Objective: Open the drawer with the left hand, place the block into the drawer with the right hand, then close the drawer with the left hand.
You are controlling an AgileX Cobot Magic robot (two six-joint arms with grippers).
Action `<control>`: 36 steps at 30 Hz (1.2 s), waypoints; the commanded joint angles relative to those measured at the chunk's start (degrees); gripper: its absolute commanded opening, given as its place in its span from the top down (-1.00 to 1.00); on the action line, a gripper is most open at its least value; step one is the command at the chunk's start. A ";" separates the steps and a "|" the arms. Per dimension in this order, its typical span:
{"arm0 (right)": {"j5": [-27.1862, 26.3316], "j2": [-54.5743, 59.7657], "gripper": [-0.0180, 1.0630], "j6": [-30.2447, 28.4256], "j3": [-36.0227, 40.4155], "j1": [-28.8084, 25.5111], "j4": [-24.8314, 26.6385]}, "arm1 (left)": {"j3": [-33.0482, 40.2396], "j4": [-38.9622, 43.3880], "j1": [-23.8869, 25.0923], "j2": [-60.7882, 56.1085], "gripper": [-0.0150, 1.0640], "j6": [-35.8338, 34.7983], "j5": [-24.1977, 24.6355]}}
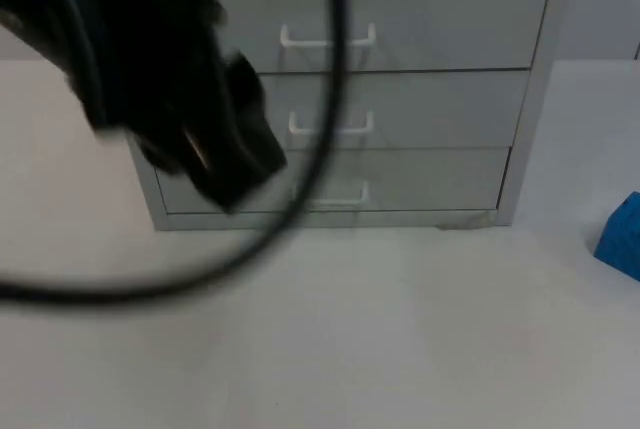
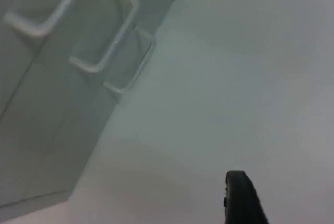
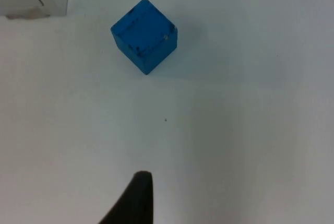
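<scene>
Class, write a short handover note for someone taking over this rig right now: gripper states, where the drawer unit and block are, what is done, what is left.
Left gripper: in front of the drawer unit, at its left side, well above the table; holding nothing that I can see.
Right gripper: waiting above the white table, with the blue block lying ahead of it, untouched.
Block sits on the table to the right of the unit, apart from it.
Done: nothing; all three visible drawers are shut.
Left: open a drawer by its handle with the left, put the block in with the right, close with the left.
</scene>
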 commanded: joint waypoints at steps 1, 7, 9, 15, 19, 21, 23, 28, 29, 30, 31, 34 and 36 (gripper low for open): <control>-0.19 -0.14 -0.98 -0.01 -0.29 -0.17 -0.05 | -0.39 18.09 -7.51 3.89 0.15 -10.91 -1.15; -0.19 -0.14 -0.98 -0.01 -0.29 -0.17 -0.05 | -0.39 35.79 -13.67 10.71 -0.20 -21.65 -2.08; -0.19 -0.14 -0.98 -0.01 -0.29 -0.17 -0.05 | -0.39 37.42 -13.81 13.64 -0.32 -21.65 -3.87; -0.41 -0.14 -0.98 -0.01 -0.29 -0.17 -0.05 | -0.39 43.55 -13.81 21.25 -0.07 -21.65 -7.34; -0.41 -0.14 -0.98 0.11 -0.17 -0.17 -0.05 | -0.39 48.81 -13.81 26.85 0.18 -21.65 -10.41; -0.41 -0.14 -0.98 0.11 -0.17 -0.17 -0.05 | -0.39 54.67 -13.81 29.93 0.18 -24.58 -11.75; -0.41 -0.14 -0.98 0.11 -0.17 -0.17 -0.05 | -0.39 58.01 -13.81 31.11 0.16 -27.05 -11.79; -0.41 -0.14 -0.98 0.11 -0.17 -0.17 -0.05 | -0.39 75.35 -13.71 35.30 0.10 -41.62 -11.42; -0.52 -0.14 -0.98 0.11 -0.17 -0.17 -0.41 | -0.41 79.44 -13.22 36.05 0.09 -45.25 -11.65; -0.52 -0.14 -0.98 0.11 -0.17 -0.17 -0.41 | -0.66 82.74 -12.93 36.69 0.07 -49.00 -11.93; -0.52 -0.14 -0.98 0.11 -0.17 -0.17 -0.41 | -0.63 85.41 -12.01 37.18 0.07 -52.03 -12.06; -0.52 -0.14 -0.98 0.11 -0.06 -0.17 -0.41 | -0.63 90.71 -10.28 37.89 0.08 -58.58 -13.39; -0.52 -0.14 -0.98 0.11 -0.06 -0.17 -0.41 | -0.63 94.77 -7.71 38.76 0.08 -62.73 -15.71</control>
